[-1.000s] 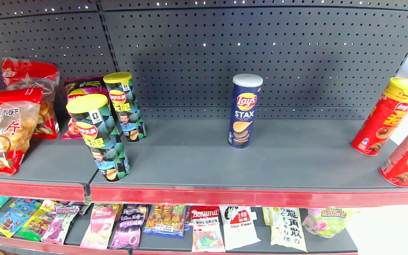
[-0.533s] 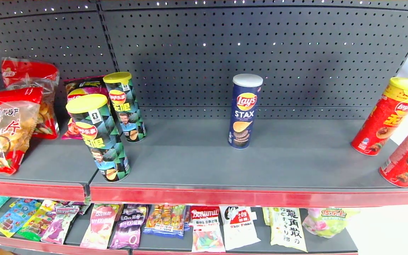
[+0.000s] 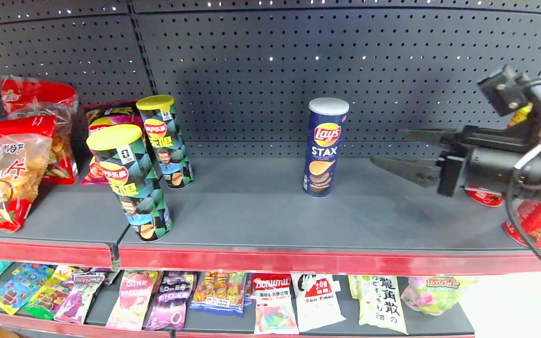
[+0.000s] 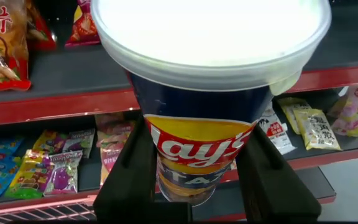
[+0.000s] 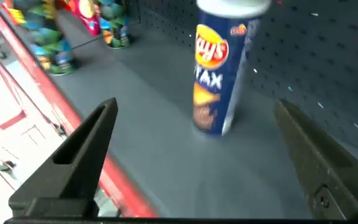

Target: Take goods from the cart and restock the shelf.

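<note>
A blue chip can [image 3: 325, 146] with a white lid stands upright near the middle of the grey shelf [image 3: 261, 206], close to the pegboard back. My right gripper [image 3: 386, 146] hangs open just right of it, level with the can's lower half, fingers pointing at it. In the right wrist view the same can [image 5: 219, 74] stands ahead between the spread fingers [image 5: 73, 162], apart from them. My left gripper [image 4: 197, 186] is shut on a second blue chip can [image 4: 204, 93], lid toward the camera, held in front of the shelves.
Two green-black cans [image 3: 129, 180] with yellow lids stand at the left, beside red snack bags [image 3: 10, 173]. Red cans [image 3: 536, 220] stand at the far right, partly behind my right arm. Candy packs [image 3: 270, 300] fill the lower shelf. Bare shelf lies either side of the blue can.
My right arm has come in from the right edge over the shelf, with its open gripper now close to the standing blue can. Nothing on the shelf has moved.
</note>
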Controlling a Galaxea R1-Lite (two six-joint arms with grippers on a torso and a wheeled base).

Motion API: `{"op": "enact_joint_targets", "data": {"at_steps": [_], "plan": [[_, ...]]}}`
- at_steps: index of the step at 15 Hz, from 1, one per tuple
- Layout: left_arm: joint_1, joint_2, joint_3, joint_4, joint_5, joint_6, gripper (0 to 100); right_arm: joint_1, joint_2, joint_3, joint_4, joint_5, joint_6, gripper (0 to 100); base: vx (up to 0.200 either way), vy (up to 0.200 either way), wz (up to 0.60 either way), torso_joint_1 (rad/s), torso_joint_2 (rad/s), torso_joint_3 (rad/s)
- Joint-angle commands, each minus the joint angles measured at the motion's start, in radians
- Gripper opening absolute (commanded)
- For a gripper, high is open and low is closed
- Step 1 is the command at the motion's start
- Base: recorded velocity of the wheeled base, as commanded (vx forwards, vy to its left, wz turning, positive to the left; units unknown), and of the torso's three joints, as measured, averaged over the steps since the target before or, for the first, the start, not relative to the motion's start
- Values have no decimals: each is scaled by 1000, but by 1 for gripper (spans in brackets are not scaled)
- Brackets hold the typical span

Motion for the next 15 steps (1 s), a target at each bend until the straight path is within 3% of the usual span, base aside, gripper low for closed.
{"op": "enact_joint_targets", "data": {"at_steps": [1, 15], "plan": [[0, 5, -3, 0, 0, 0, 0, 5, 235, -133, -42, 13, -9, 100, 0, 0, 0, 0, 0, 0], [0, 20, -1, 0, -5, 0, 0, 8, 410, -304, -47, 10, -31, 100, 0, 0, 0, 0, 0, 0]]}}
